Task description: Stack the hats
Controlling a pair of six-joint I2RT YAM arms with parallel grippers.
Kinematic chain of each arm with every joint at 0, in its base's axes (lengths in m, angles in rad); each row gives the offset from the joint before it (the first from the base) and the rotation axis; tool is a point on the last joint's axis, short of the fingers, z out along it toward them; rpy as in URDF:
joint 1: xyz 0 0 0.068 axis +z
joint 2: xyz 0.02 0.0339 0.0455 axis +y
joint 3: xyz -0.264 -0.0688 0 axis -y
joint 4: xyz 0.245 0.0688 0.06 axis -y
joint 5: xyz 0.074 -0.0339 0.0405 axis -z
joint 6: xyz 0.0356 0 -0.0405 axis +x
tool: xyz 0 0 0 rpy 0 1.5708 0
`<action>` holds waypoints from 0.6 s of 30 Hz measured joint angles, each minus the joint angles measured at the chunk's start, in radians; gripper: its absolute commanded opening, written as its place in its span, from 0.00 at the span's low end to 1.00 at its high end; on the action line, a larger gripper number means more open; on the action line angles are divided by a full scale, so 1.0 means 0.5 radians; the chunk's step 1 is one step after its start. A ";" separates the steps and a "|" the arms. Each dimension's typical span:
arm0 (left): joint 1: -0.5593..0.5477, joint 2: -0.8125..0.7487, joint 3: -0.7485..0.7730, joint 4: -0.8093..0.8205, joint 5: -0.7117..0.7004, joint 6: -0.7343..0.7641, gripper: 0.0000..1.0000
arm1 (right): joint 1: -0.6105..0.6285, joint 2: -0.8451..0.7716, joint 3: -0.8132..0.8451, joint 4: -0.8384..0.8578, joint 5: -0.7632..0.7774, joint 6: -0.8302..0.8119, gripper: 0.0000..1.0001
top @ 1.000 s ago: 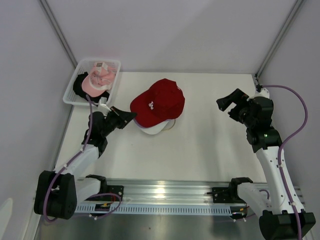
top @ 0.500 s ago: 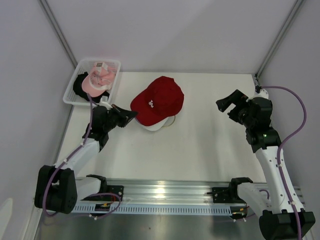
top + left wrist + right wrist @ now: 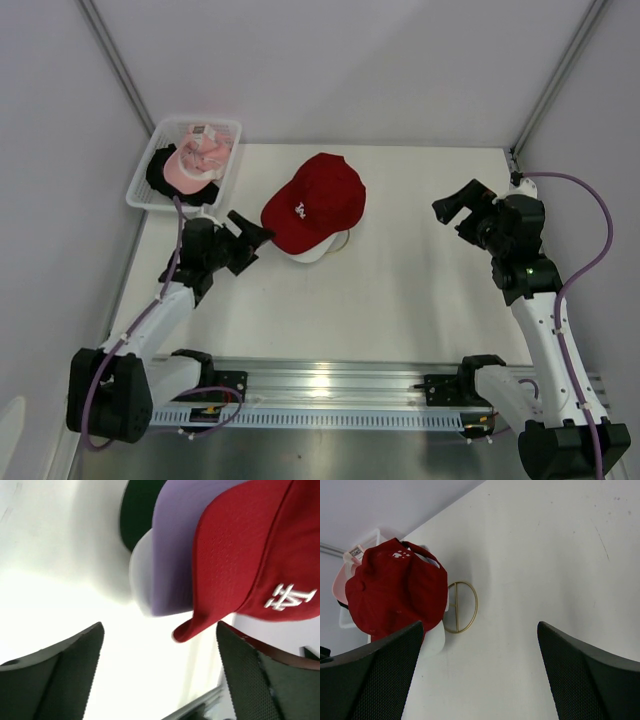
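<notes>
A red cap with a white logo tops a pile of hats at the table's middle, with a white brim poking out below it. In the left wrist view the red brim lies over a lavender brim, a pale brim edge and a dark green one. My left gripper stands open just left of the pile, and the red brim's tip hangs above its gap, touching neither finger. My right gripper is open and empty, well to the right of the pile.
A white mesh basket at the back left holds a pink cap and a black one. A gold wire stand shows under the pile. Side walls close in the table on both sides.
My left gripper has opened and let go of the red cap's brim, then drawn back slightly to the left. The red cap has settled on the pile. The right arm has not moved.
</notes>
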 measured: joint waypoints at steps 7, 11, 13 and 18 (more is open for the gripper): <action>0.295 -0.130 0.575 -0.663 -0.014 0.354 0.99 | 0.000 0.000 0.000 0.001 -0.008 -0.019 1.00; 0.584 0.011 1.187 -0.876 -0.091 0.569 1.00 | 0.000 0.006 0.000 0.025 -0.021 -0.059 1.00; 0.673 0.124 1.399 -0.887 -0.130 0.607 1.00 | 0.000 0.021 0.000 0.050 -0.025 -0.072 1.00; 0.792 0.416 1.524 -0.867 -0.195 0.545 1.00 | 0.000 0.107 0.000 0.121 -0.028 -0.085 1.00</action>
